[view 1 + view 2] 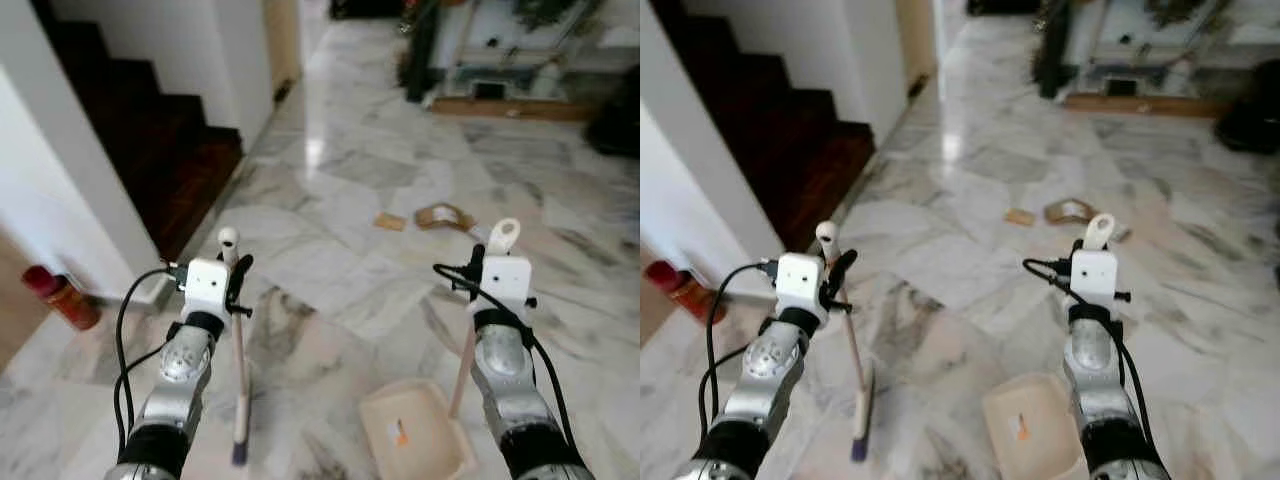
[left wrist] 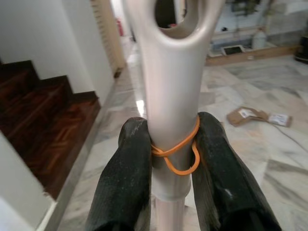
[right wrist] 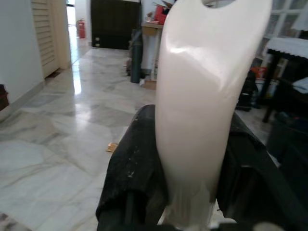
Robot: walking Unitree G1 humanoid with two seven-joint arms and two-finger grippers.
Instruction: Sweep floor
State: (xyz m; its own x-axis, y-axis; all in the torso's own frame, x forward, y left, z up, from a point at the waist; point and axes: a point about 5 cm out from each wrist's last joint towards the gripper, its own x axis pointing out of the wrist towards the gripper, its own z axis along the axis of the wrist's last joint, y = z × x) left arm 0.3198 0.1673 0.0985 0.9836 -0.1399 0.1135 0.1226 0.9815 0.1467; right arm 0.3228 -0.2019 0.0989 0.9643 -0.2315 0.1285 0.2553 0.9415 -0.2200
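**Broom and dustpan: both in hand, debris ahead on the marble floor**

Broom [image 1: 239, 390]: cream handle, upright with a slight tilt, its dark-tipped head resting on the floor [image 1: 340, 200] just in front of the robot. Held by the left end effector [image 2: 171, 149], whose two black fingers are closed tight on the handle just below the hanging loop; an orange rubber band [image 2: 178, 156] circles the handle at the grip.

Dustpan [image 1: 415, 430]: cream, long-handled, its pan sitting on the floor near the robot's feet, with a small orange mark inside. Its handle rises to the right end effector [image 3: 192, 159], closed around it below the looped top.

Debris: a crumpled brown cardboard scrap [image 1: 443, 216] and a smaller flat brown piece [image 1: 390, 221], lying just beside each other on open floor, well ahead of both tools.

Surroundings: dark wooden stairs [image 1: 150, 140] along the floor's left edge; a red cylinder [image 1: 60, 296] at the base of the white wall [image 1: 60, 220]; furniture at the far edge, too blurred to name.

Step in hand, as judged: tools are gripped and carried, approach stage, no sweeping contact with the debris yet. Next move calls for walking forward until the scraps lie between broom head and pan, then setting the pan flat beyond them and drawing the broom towards it.
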